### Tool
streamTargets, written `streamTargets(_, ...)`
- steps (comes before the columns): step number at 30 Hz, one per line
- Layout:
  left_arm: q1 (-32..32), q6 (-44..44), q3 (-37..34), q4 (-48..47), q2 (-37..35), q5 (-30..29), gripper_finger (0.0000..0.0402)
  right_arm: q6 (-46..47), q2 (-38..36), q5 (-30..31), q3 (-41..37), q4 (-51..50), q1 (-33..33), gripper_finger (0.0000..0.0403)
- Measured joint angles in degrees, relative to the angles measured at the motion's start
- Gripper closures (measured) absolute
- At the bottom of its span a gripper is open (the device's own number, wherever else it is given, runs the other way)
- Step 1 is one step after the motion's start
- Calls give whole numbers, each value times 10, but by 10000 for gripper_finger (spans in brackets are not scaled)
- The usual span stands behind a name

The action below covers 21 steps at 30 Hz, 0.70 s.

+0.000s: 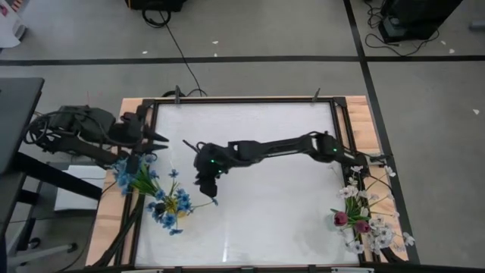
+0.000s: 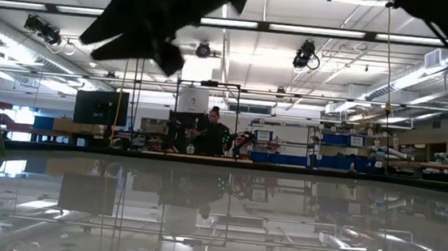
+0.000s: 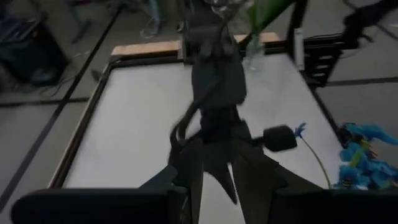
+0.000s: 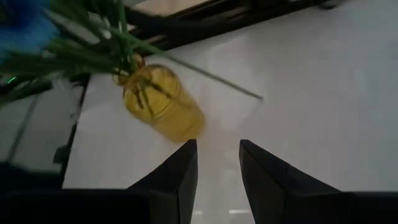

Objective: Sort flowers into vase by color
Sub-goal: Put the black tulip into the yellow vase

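Seen from above, the right end effector [image 1: 211, 179] hangs over the table [image 1: 258, 220] a little to 9 o'clock of its middle, its arm stretching in from the 3 o'clock edge. In the right wrist view its two fingers [image 4: 180, 177] stand apart with nothing between them, pointing toward a yellow glass vase [image 4: 163, 109] that holds green stems.

That vase sits at the table's 9 o'clock side, where the blue flowers [image 1: 165, 203] spread around it. One blue sprig [image 1: 214, 201] sticks out from the bunch just beside the right end effector, toward 6 o'clock.

The white flowers [image 1: 379, 227] and the dark red tulip buds [image 1: 352, 222] are bunched together at the table's 4 o'clock corner; what holds them is hard to make out.

The left end effector [image 1: 157, 139] waits at the 10 o'clock edge, just above the blue bunch, its fingers [image 3: 186, 171] spread and empty.
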Motion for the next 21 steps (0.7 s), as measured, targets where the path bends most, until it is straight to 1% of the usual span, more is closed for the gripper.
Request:
streamTargets(4,0,-50,23,-41,13,-39,313,-47,38,-80,0,71,-24,274)
streamTargets(6,0,-76,28,-61,19,-57,313,-78,57,-104,1,103,-32,274)
streamTargets(9,0,-100,28,-75,25,-61,313,-126,84,-128,1,138,-37,274)
streamTargets(12,0,-133,28,-75,35,-61,313,-172,109,-142,1,172,-37,274)
streamTargets(15,0,-148,28,-75,48,-61,313,-196,133,-157,1,216,-36,274)
streamTargets(18,0,-162,28,-75,61,-61,313,-200,153,-155,1,274,-34,274)
streamTargets(21,1,-174,28,-75,75,-61,313,-202,168,-135,1,338,-30,269)
